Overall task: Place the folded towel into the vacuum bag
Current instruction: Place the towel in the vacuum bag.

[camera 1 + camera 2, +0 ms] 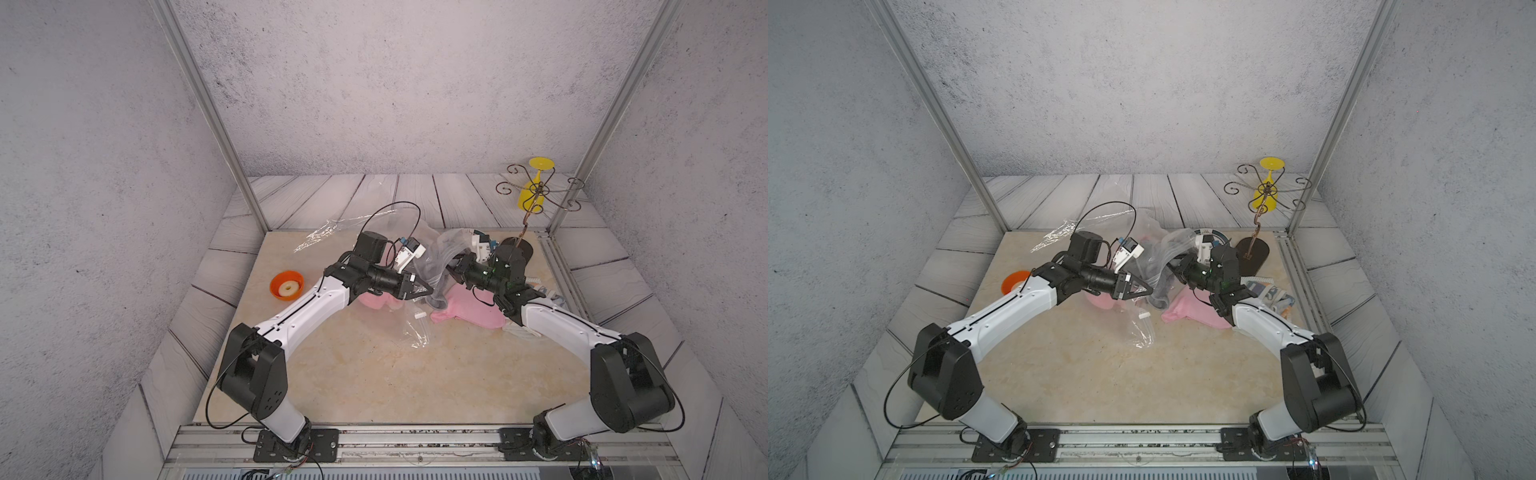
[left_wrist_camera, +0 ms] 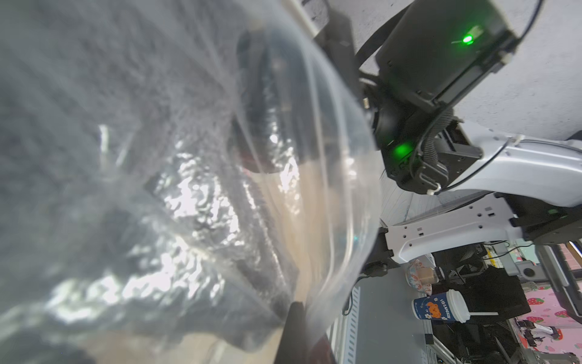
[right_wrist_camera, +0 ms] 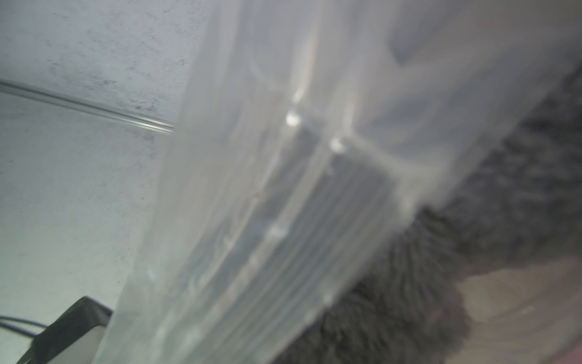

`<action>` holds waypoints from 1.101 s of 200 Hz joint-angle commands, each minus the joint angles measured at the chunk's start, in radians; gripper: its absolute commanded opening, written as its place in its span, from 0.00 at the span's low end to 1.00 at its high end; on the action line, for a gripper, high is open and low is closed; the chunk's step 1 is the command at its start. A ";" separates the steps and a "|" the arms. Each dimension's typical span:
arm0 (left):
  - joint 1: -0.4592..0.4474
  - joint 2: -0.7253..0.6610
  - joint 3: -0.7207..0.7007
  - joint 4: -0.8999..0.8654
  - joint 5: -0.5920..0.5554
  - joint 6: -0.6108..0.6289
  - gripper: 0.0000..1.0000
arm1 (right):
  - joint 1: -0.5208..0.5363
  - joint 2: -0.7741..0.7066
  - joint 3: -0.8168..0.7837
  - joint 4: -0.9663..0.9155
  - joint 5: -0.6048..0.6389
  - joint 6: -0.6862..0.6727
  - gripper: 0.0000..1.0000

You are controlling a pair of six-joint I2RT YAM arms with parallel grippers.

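A beige marbled tabletop (image 1: 374,374) inside grey walls carries the vacuum bag (image 1: 438,251), whose crumpled clear film is lifted between the two arms. The left gripper (image 1: 429,291) is clamped tight at the bag's near lower edge, and the right gripper (image 1: 454,268) pinches the bag's film on the opposite side, at the ribbed zip seal. A grey towel (image 1: 437,301) hangs behind the bag's film, and a pink towel (image 1: 469,313) lies just beside the bag.
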 commanded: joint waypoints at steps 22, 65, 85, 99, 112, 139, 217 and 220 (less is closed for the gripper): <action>-0.062 0.032 -0.003 -0.118 -0.123 0.093 0.00 | -0.005 0.063 0.006 0.421 -0.087 0.192 0.00; -0.068 -0.054 0.007 -0.090 0.110 0.114 0.00 | -0.002 -0.038 0.038 -0.144 0.200 -0.080 0.00; -0.045 -0.120 0.003 0.042 0.257 0.034 0.00 | 0.005 -0.067 0.099 -0.489 0.379 -0.195 0.01; -0.015 -0.152 -0.015 0.208 0.326 -0.083 0.00 | 0.005 -0.077 0.112 -0.668 0.503 -0.226 0.01; 0.013 -0.161 -0.025 0.314 0.365 -0.170 0.00 | 0.005 -0.089 0.103 -0.757 0.583 -0.234 0.01; 0.046 -0.143 0.003 0.183 0.339 -0.080 0.00 | 0.003 -0.114 0.076 -0.842 0.643 -0.226 0.00; -0.084 0.006 0.042 -0.155 0.042 0.206 0.00 | 0.003 -0.106 -0.036 -0.064 0.075 -0.103 0.00; -0.090 0.013 0.047 -0.166 0.034 0.215 0.00 | 0.003 -0.099 -0.035 -0.033 0.065 -0.084 0.00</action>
